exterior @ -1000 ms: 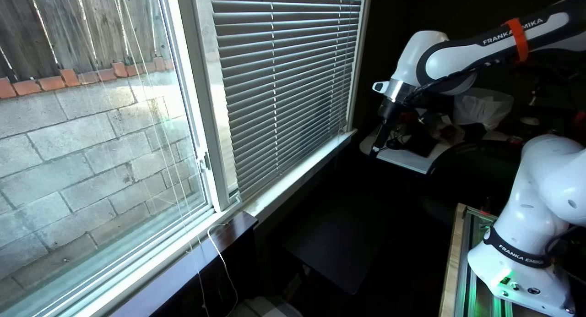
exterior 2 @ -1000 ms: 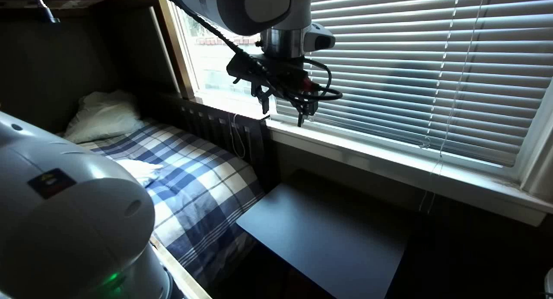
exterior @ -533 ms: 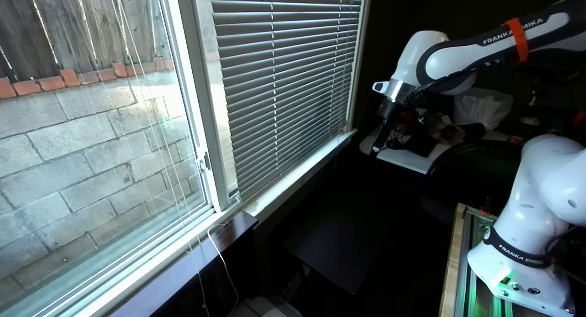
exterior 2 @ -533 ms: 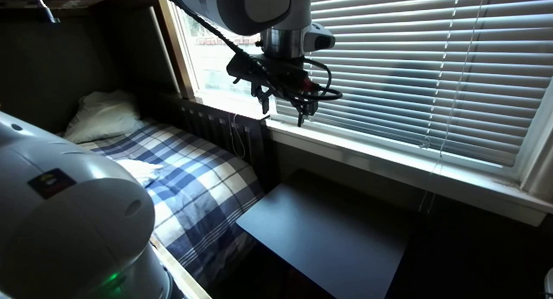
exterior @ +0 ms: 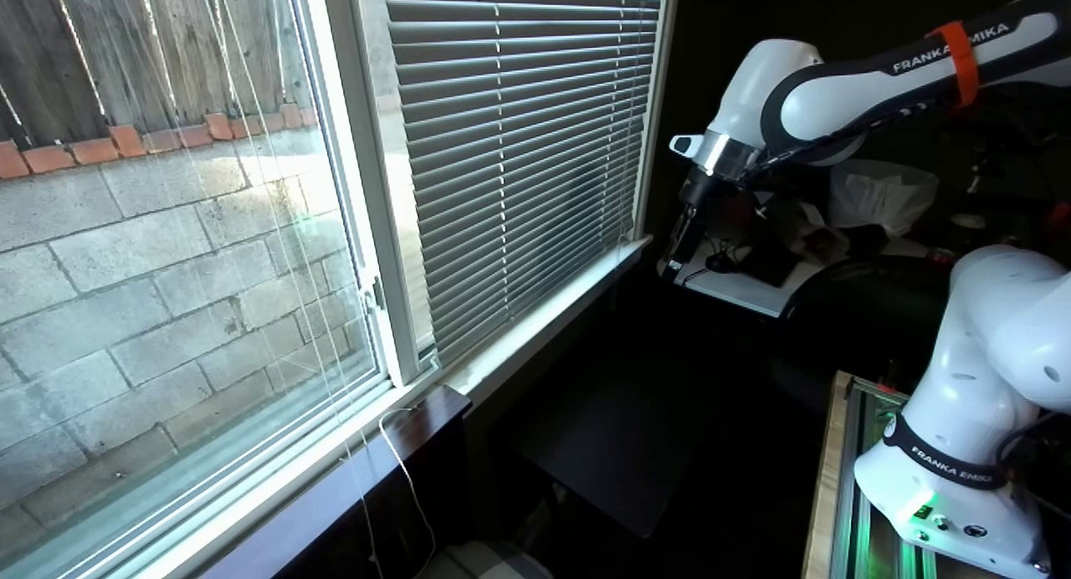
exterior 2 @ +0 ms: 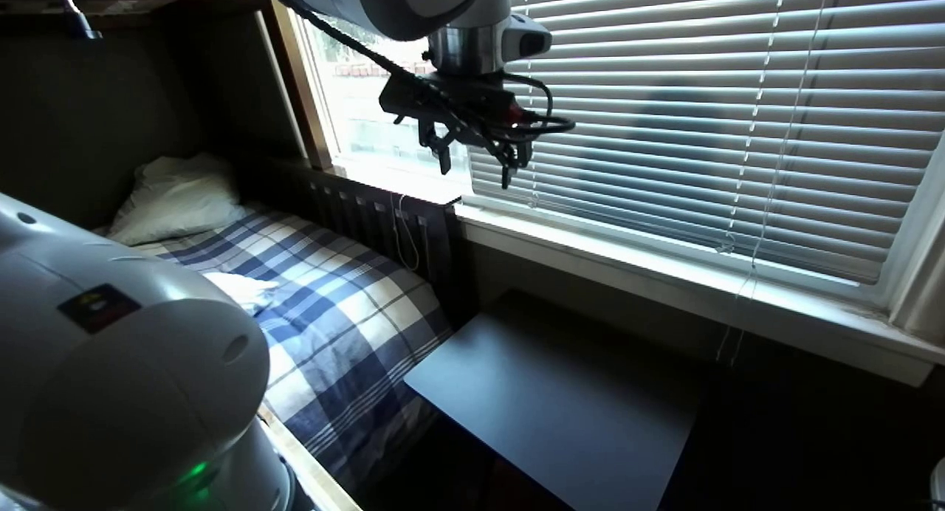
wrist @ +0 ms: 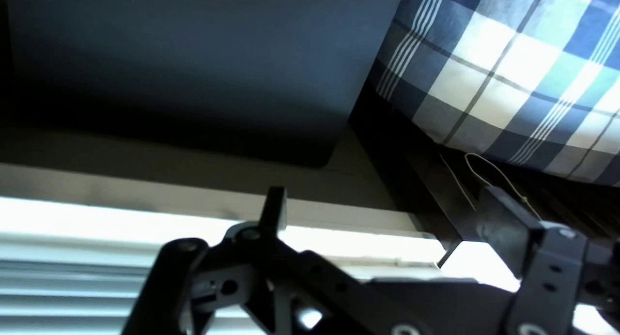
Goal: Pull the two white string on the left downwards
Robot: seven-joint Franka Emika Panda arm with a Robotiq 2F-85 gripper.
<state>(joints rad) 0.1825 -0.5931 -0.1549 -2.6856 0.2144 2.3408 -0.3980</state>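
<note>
Gripper (exterior 2: 475, 170) in mid-air on the room side of the window blind (exterior 2: 664, 127), pointed down, jaws clearly apart; two white strings (exterior: 366, 508) on the left, well apart from the gripper in an exterior view, down in front of the window pane (exterior: 167, 228) and past the sill (exterior 2: 664, 269); lower lengths, one of them curved, next to the dark slatted bed rail (exterior 2: 435, 234), and in the wrist view beyond one jaw, near the plaid bed cover (wrist: 508, 68); another pair of thin cords (exterior 2: 775, 182) down the front of the blind, with loose ends below the sill; dark table (exterior 2: 568, 393) beside the bed cover, lower than the sill; orange band (exterior: 962, 64) around the robot arm (exterior: 837, 98)
</note>
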